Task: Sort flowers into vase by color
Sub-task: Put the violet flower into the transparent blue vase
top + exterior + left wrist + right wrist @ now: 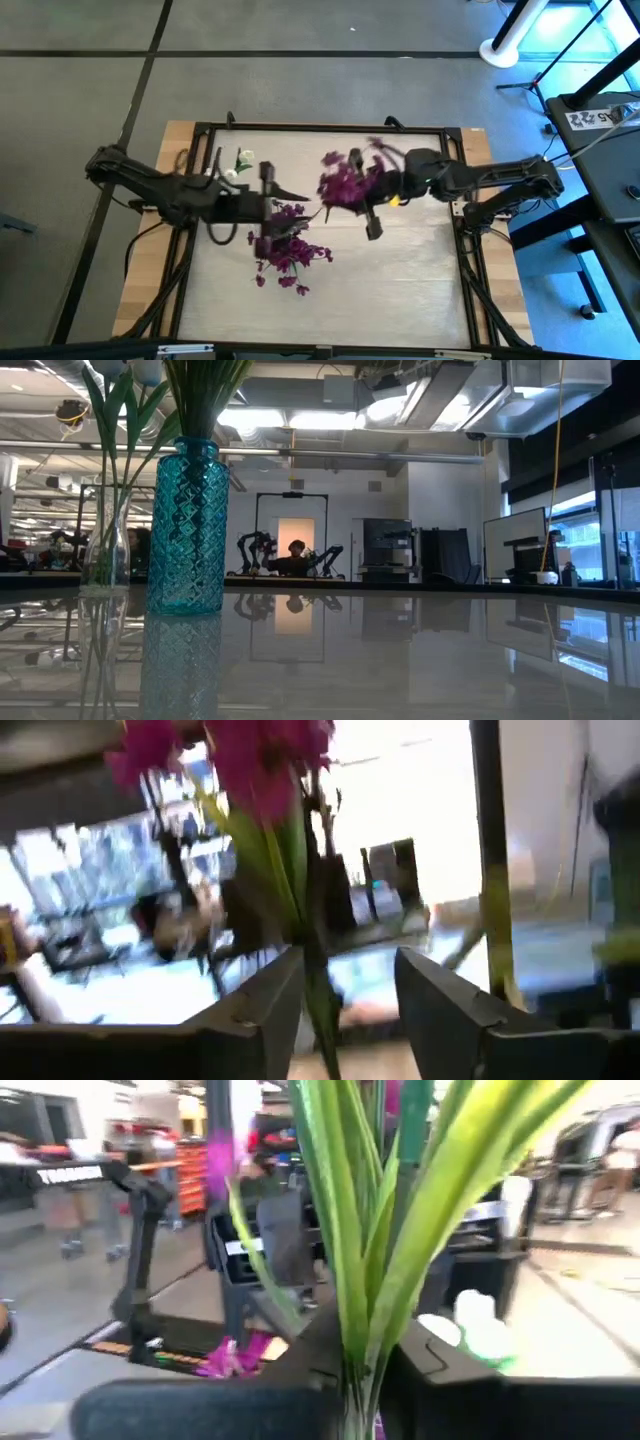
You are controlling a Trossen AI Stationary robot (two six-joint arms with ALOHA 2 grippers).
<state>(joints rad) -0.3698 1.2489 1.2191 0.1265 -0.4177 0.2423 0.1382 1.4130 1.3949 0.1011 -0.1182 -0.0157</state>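
Worktop (420,660): glossy, mirror-smooth, with bare wood edges. Teal vase (188,530): transparent, faceted glass. Second vase (104,540), at its nine o'clock: clear, smooth glass. Fingers (440,1010): matt dark plastic.

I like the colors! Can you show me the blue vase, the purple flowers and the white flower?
blue vase (187,525): low view, glass body.
purple flowers (290,252): high view, blossom cluster.
white flower (243,157): high view, bud.

Purple flowers (345,180) cluster at the surface's centre; more purple flowers (288,250) lie toward seven o'clock; white buds (240,165) sit at ten o'clock.
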